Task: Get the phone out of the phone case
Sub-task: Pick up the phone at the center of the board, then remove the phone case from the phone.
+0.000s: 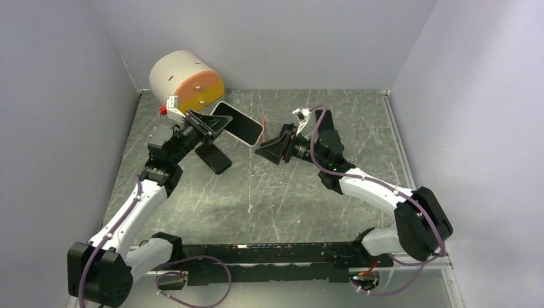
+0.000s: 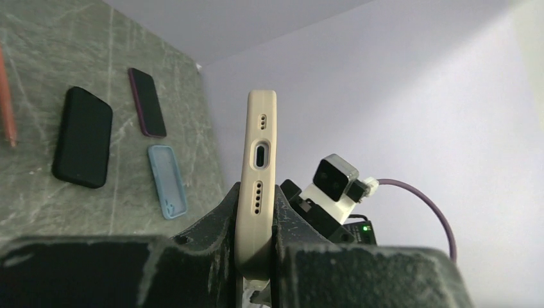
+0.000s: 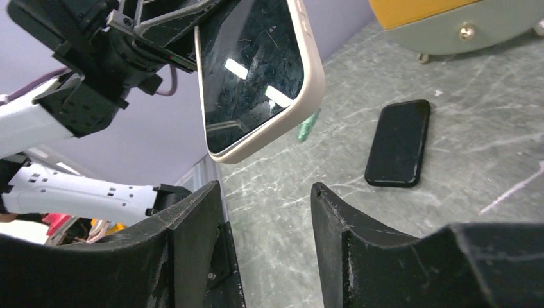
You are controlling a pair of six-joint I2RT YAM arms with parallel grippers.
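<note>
A phone with a dark, scratched screen [image 3: 253,70] sits in a cream case [image 1: 242,126]. My left gripper [image 1: 215,124] is shut on one end of it and holds it above the table, tilted. In the left wrist view the case's bottom edge [image 2: 259,160], with its port and speaker holes, stands pinched between my left gripper's [image 2: 256,231] fingers. My right gripper [image 1: 264,151] is open and empty, close to the free end of the case and apart from it. In the right wrist view my right gripper's [image 3: 266,199] jaws gape just below the case's corner [image 3: 310,83].
A black phone [image 1: 213,158] lies on the table under the held one, also in the right wrist view [image 3: 399,142]. A white and orange drum [image 1: 186,79] stands at the back left. The left wrist view shows a black phone [image 2: 82,136], a maroon phone [image 2: 147,102] and a blue case [image 2: 168,181].
</note>
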